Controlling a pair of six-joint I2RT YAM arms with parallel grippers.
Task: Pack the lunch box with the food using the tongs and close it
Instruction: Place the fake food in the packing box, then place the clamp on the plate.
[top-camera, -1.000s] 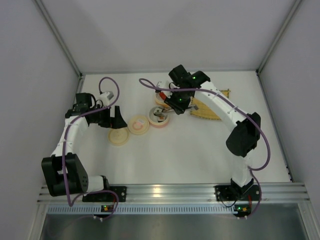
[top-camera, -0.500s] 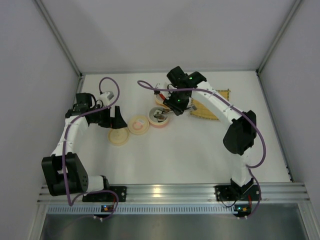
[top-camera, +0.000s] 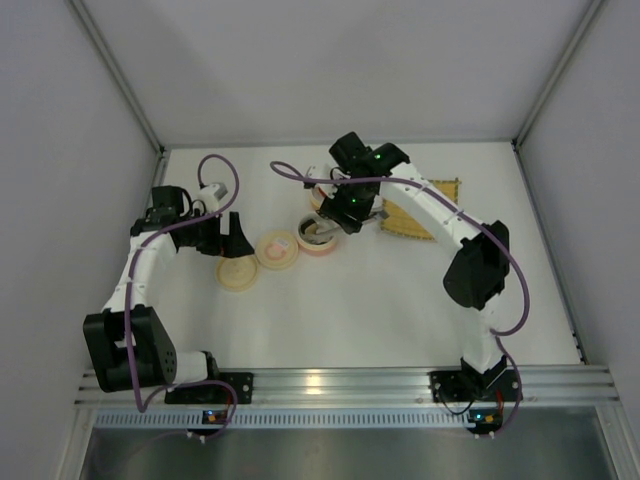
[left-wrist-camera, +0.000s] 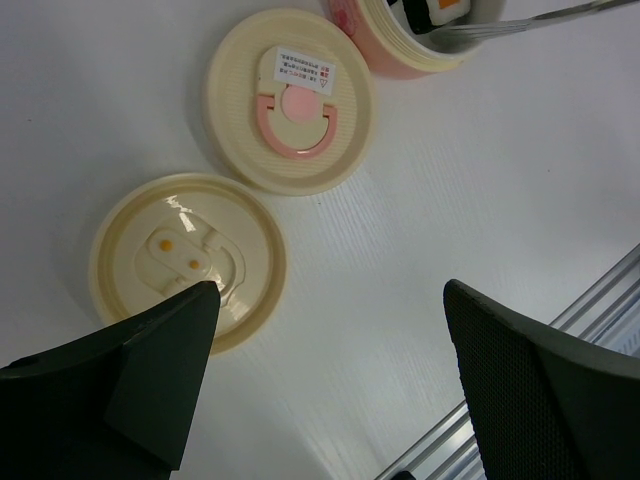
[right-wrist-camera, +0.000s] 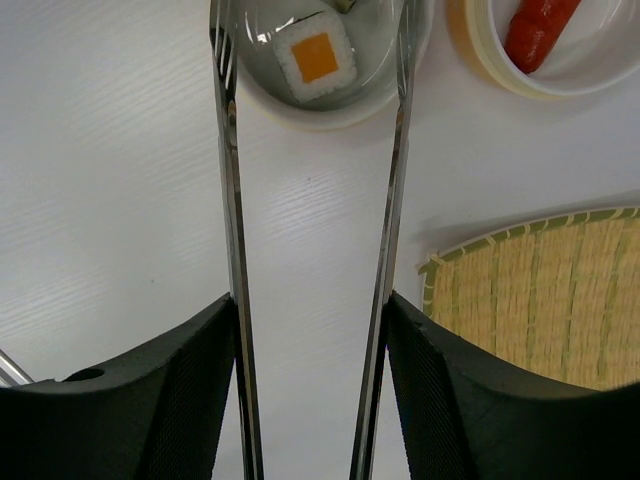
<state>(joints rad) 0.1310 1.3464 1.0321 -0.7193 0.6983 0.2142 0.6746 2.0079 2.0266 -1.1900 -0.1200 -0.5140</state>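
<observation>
Shiny metal tongs (right-wrist-camera: 232, 250), woven bamboo mat (right-wrist-camera: 540, 300)

Left arm (top-camera: 140, 270): folded at left side, forearm running toward 12, wrist turned toward 3. Left gripper (left-wrist-camera: 330, 295): jaws wide apart, empty. Right arm (top-camera: 440, 210): elbow raised, forearm reaching toward 10. Right gripper (right-wrist-camera: 310, 300): aimed about 8, fingers (right-wrist-camera: 180, 400) bearing on outer sides of tongs (right-wrist-camera: 232, 200), part-squeezed.

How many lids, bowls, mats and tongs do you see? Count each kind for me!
Lids: 2 (pink-handled lid, plain lid)
Bowls: 2 (sushi bowl, sausage bowl)
Bamboo mat: 1
Tongs: 1
Total: 6
</observation>
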